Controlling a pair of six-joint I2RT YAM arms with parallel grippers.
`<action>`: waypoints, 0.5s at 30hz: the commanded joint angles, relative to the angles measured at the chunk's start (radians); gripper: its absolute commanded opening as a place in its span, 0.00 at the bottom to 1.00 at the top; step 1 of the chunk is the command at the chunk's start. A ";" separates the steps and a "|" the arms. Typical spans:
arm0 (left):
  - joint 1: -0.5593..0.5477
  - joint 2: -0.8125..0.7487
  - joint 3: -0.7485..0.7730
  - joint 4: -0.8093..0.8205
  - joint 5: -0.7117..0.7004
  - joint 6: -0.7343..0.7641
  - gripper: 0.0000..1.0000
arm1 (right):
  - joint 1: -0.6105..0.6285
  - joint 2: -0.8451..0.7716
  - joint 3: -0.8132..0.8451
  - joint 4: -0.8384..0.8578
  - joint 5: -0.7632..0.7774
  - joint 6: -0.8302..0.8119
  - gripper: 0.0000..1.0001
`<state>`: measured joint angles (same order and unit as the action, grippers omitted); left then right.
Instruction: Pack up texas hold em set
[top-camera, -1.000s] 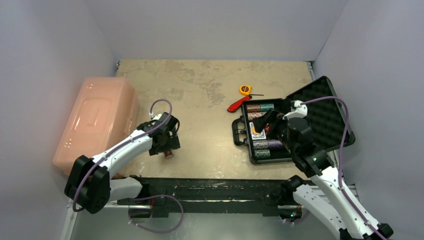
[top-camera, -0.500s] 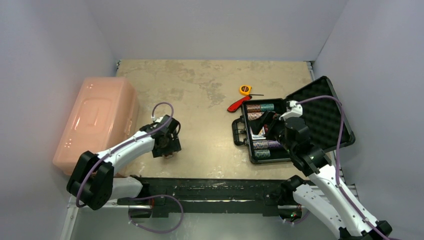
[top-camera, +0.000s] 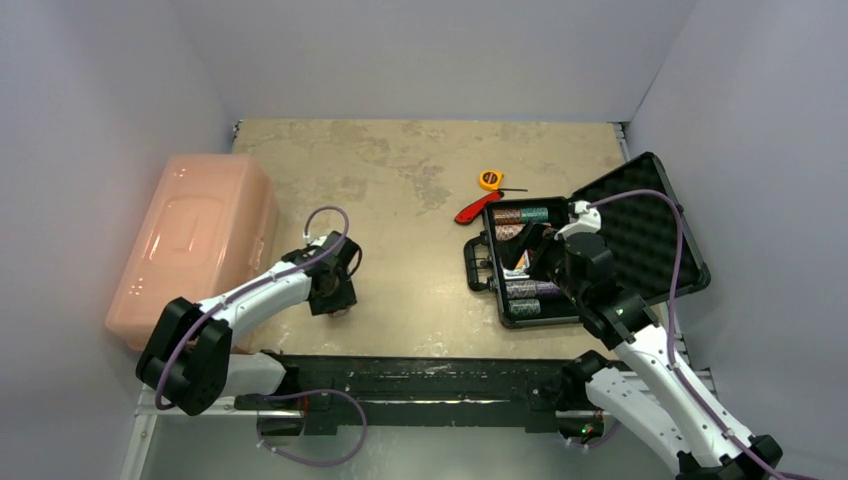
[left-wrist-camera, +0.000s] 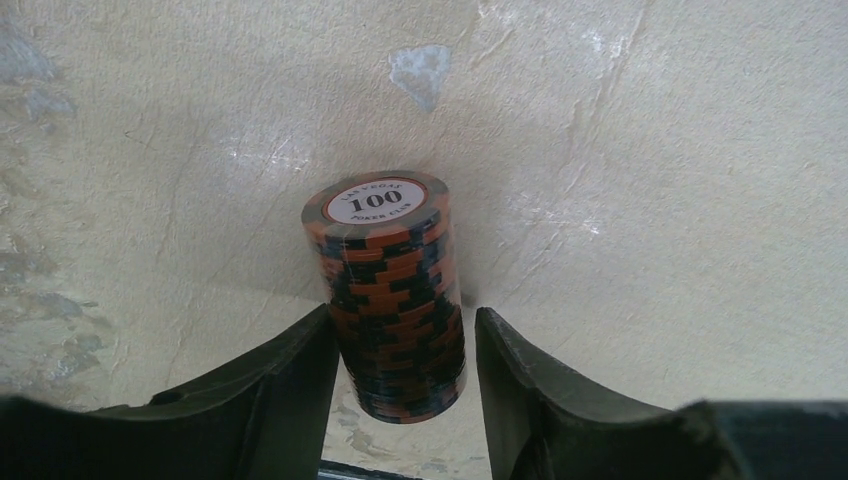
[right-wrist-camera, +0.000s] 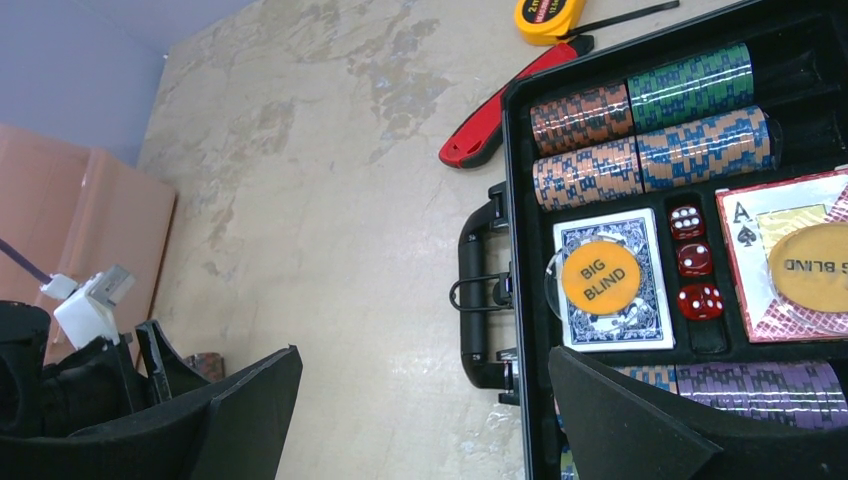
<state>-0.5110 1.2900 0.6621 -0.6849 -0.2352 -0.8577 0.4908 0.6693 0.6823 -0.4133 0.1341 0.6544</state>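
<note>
Chip roll (left-wrist-camera: 388, 290) stands upright, centred between left gripper (left-wrist-camera: 405, 395) jaws; can't tell if clamped.

On the table (top-camera: 400, 170): bin (top-camera: 195, 235); chip roll (left-wrist-camera: 390, 290); case (top-camera: 640, 170); tape measure (top-camera: 489, 180); tool (top-camera: 472, 211).

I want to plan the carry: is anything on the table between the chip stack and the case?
Nothing lies on the bare table between the chip stack and the case. The handle sticks out on that side, and the right hand hangs above the case, so it may crowd the drop.
</note>
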 joint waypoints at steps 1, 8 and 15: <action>0.006 -0.004 -0.007 0.021 -0.013 -0.025 0.48 | 0.003 0.002 -0.004 0.038 -0.022 -0.010 0.99; 0.006 -0.020 -0.003 0.043 0.011 0.003 0.11 | 0.003 0.012 0.001 0.034 -0.027 -0.011 0.99; 0.005 -0.051 0.016 0.043 0.024 0.069 0.00 | 0.003 0.036 0.002 0.030 -0.018 0.009 0.99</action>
<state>-0.5106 1.2865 0.6579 -0.6746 -0.2287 -0.8410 0.4908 0.6876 0.6804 -0.4080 0.1131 0.6571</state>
